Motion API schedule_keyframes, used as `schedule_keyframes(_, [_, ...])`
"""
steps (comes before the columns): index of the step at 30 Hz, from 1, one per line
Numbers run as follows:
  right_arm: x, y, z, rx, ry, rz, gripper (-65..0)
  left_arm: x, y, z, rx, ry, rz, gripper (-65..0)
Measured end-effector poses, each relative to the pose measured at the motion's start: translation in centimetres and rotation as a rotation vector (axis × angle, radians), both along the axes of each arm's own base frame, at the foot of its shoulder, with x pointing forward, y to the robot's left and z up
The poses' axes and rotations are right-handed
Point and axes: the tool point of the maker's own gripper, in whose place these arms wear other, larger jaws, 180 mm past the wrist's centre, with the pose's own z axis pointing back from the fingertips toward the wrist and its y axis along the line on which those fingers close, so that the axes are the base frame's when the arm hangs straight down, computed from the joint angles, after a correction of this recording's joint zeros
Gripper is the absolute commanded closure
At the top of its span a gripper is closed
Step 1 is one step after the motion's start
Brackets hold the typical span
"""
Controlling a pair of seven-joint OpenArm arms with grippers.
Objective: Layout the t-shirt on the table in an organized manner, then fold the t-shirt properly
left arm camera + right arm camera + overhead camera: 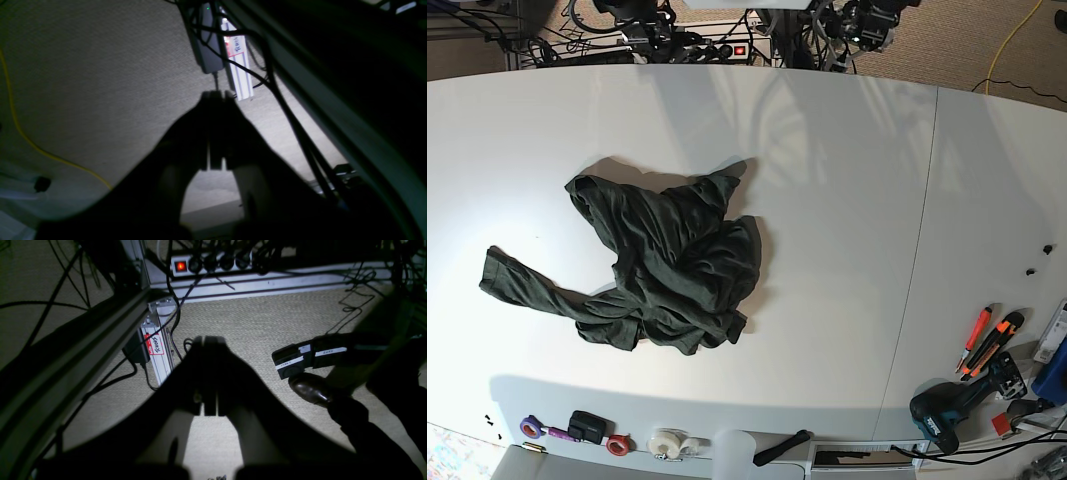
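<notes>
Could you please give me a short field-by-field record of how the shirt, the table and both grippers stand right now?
t-shirt: dark green, crumpled in a heap, one sleeve trailing outward, not laid flat
table: white, seam line running across it
table edge items: tape rolls, cutters, drill
left gripper: shut, empty, at about table level over carpet
right gripper: shut, empty, over carpet by a power strip
folding: not yet begun
</notes>
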Motion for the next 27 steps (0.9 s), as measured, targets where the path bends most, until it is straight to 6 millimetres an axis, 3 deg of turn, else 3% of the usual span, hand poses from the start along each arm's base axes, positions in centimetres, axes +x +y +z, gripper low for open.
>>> schedule_keyframes(6, [-2.8, -2.4, 0.3, -0.038, -0.031, 0.018, 0.0, -1.8, 2.3, 0.5, 0.013, -0.015, 0.063, 0.0])
schedule_keyframes(11, [-2.7, -4.5, 1.8, -0.068, -0.12, 0.053, 0.0, -1.9, 4.1, 1.6, 0.015, -0.074, 0.113, 0.0])
schedule_keyframes(15, [-3.4, -5.3, 3.4, -0.079, -0.181, 0.091, 0.0, -3.5, 5.0, 2.7, 0.014, -0.094, 0.123, 0.0])
schedule_keyframes(21, [-5.0, -4.7, 6.4, -0.06, -0.247, 0.132, 0.0, -5.2, 5.8, 4.8, 0.013, -0.138, 0.097, 0.0])
schedule_keyframes(27, [-6.0, -7.0, 10.3, -0.104, -0.316, 0.08, 0.0, -6.1, 7.3, 7.6, 0.021, -0.185, 0.052, 0.0])
